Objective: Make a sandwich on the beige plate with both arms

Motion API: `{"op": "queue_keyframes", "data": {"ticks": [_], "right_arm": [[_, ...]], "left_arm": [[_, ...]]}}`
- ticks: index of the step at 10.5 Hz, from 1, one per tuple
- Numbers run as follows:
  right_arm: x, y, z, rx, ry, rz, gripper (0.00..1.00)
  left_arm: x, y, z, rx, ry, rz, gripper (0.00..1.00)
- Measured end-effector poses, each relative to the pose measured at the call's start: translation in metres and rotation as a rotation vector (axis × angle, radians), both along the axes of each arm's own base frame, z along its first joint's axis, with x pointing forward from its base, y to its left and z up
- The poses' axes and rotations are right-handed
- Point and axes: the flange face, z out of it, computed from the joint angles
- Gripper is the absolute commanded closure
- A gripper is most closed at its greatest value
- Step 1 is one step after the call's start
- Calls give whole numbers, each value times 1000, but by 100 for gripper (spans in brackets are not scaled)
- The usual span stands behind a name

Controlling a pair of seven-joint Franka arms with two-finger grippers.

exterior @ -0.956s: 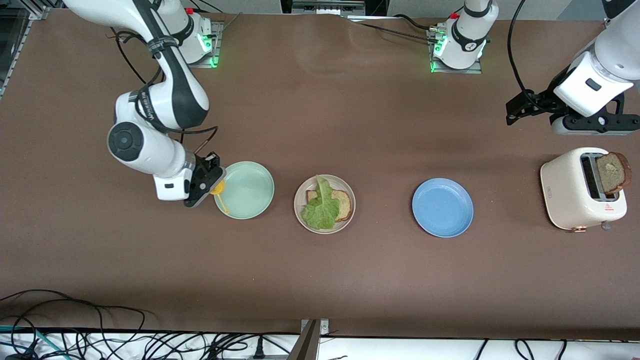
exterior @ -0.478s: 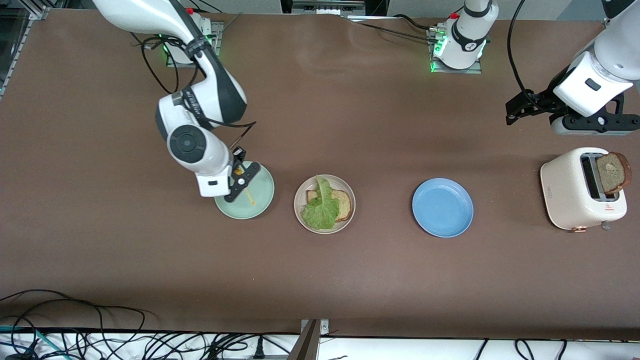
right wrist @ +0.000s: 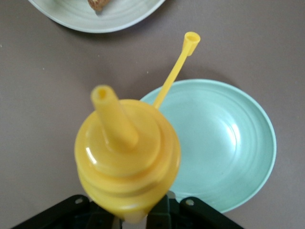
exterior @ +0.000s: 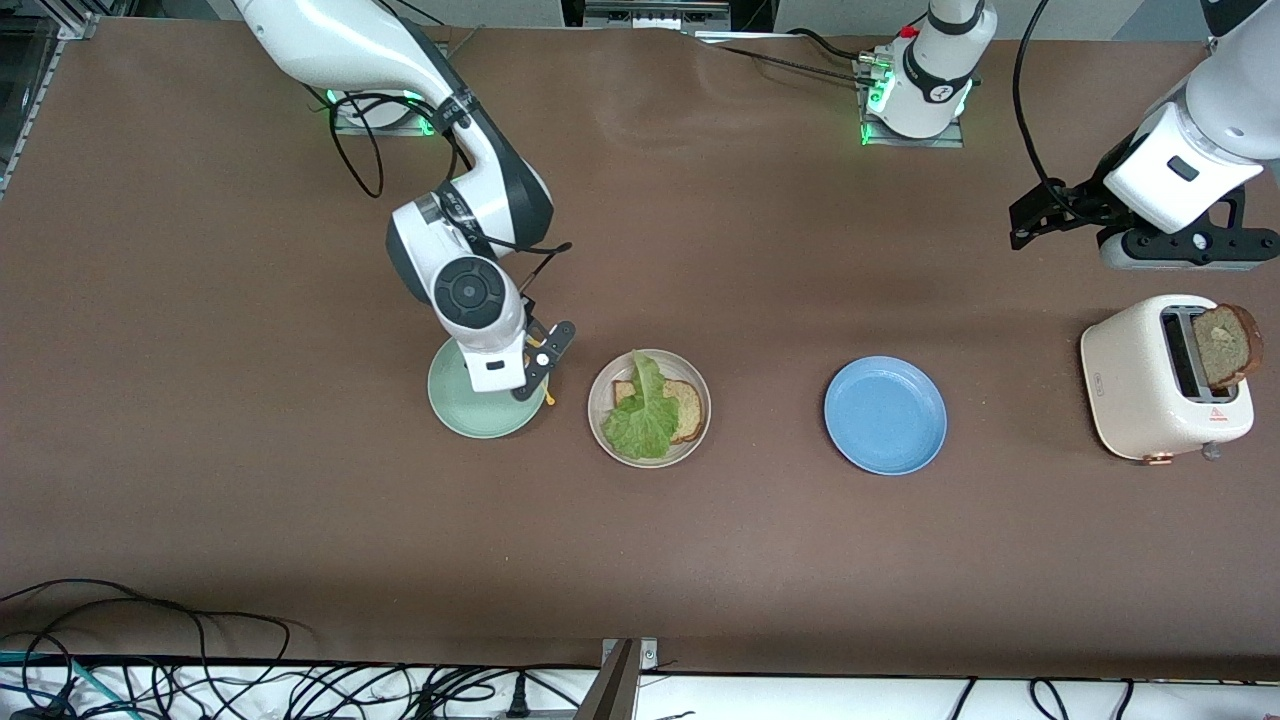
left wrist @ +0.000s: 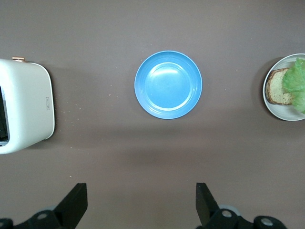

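The right gripper (right wrist: pixel 131 210) grips a yellow squeeze bottle (right wrist: pixel 127 162) (its cap dangling) over the mint-green plate (exterior: pixel 455 410), beside the round beige plate (exterior: pixel 697 430) holding bread and ruffled lettuce (exterior: pixel 642 410). Squeezing early would soil the table. The left gripper (left wrist: pixel 140 207) waits open above it.
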Motion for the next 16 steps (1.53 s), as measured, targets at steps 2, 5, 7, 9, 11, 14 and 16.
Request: {"op": "queue_keyframes", "data": {"ticks": [2, 5, 7, 9, 11, 14, 16], "right_arm": [[-2, 15, -5, -48, 17, 41, 100], [-7, 35, -14, -96, 47, 80, 100], [-8, 38, -22, -110, 66, 84, 100], [-5, 42, -28, -126, 97, 102, 100], [-3, 49, -33, -128, 114, 131, 100], [-10, 53, -38, -146, 180, 184, 100], [-18, 54, -38, -151, 245, 215, 100]], "left_arm": [[0, 0, 0, 1, 4, 0, 0], [-1, -1, -1, 1, 7, -1, 0], [-1, -1, -1, 1, 7, -2, 0], [-1, -1, -1, 1, 7, -2, 0], [-1, -1, -1, 1, 8, -2, 0], [-1, -1, -1, 1, 8, -2, 0], [-1, -1, -1, 1, 8, -2, 0]]}}
